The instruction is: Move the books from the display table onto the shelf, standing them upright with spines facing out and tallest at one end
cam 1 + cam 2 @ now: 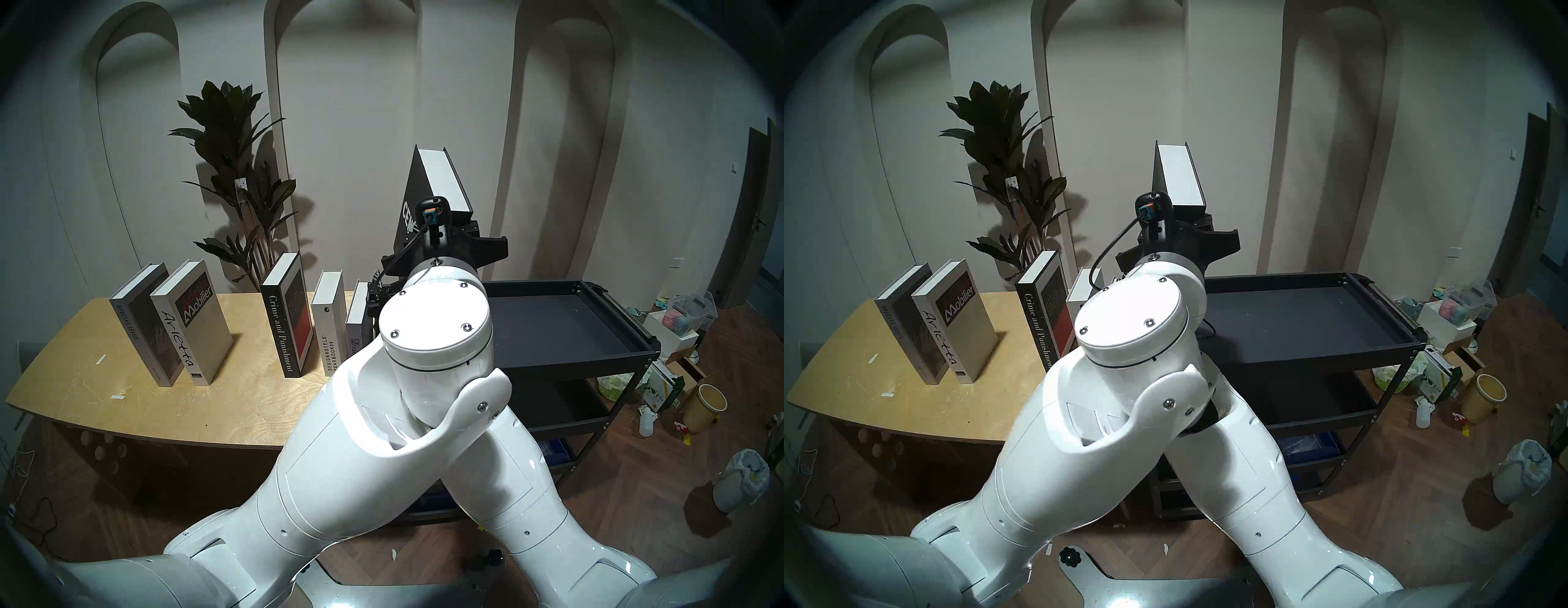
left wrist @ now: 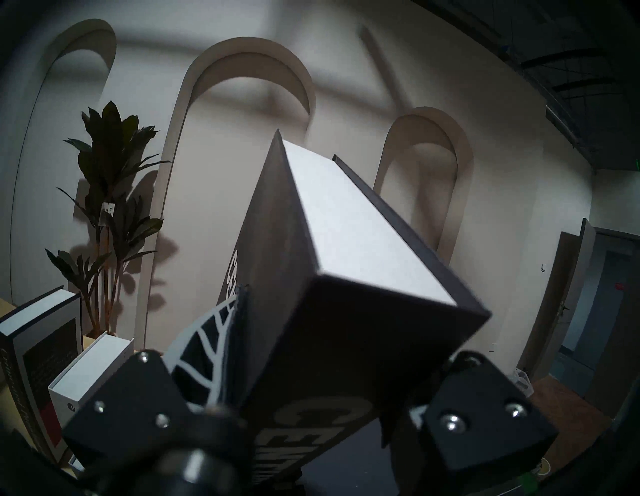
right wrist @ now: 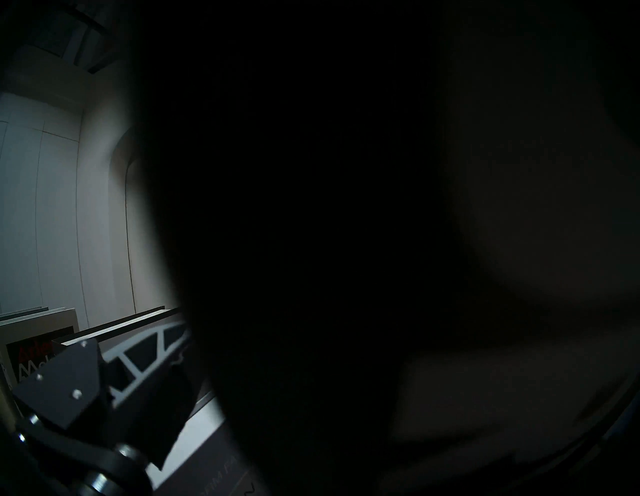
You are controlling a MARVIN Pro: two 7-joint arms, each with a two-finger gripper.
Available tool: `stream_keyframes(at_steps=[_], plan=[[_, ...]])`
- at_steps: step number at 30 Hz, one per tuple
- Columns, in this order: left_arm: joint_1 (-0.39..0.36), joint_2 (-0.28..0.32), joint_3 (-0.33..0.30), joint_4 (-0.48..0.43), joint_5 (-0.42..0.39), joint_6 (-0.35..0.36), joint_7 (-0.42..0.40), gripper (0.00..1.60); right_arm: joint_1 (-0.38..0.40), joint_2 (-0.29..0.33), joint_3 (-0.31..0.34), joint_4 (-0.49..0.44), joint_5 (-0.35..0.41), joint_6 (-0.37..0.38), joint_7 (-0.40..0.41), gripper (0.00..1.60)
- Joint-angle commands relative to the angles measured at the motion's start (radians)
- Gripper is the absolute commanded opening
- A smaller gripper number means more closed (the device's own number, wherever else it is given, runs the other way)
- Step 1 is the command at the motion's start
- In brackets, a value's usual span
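The left claw (image 2: 311,398) clamps the black book (image 1: 441,187), long axis rising, tipped back, over the shelf (image 1: 551,365). The right claw's (image 3: 114,374) grip can't be judged.

The two white arms cross in front. The left pincer (image 2: 311,398) is raised and points forward, squeezing a black book (image 2: 346,277). The right pincer sits lower, mostly hidden.
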Motion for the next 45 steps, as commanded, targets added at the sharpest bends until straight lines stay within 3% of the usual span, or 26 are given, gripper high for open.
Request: stream_keyframes(at_steps=[1, 10, 20, 35, 45], plan=[[-0.060, 0.006, 0.008, 0.012, -0.008, -0.068, -0.092, 0.00, 0.101, -0.013, -0.039, 0.050, -0.002, -0.011, 0.060, 1.60], [-0.145, 0.000, -0.059, 0.153, -0.026, -0.151, -0.169, 0.00, 0.076, 0.005, -0.095, 0.096, -0.077, -0.043, 0.015, 1.60], [-0.178, 0.010, -0.068, 0.188, -0.035, -0.218, -0.216, 0.00, 0.058, 0.044, -0.108, 0.055, -0.161, -0.100, -0.055, 1.60], [-0.196, 0.075, -0.074, 0.221, -0.070, -0.304, -0.238, 0.00, 0.041, 0.082, -0.108, 0.024, -0.178, -0.127, -0.107, 1.60], [-0.236, 0.063, -0.056, 0.243, -0.101, -0.310, -0.238, 0.00, 0.046, 0.098, -0.092, 0.000, -0.174, -0.137, -0.113, 1.60]])
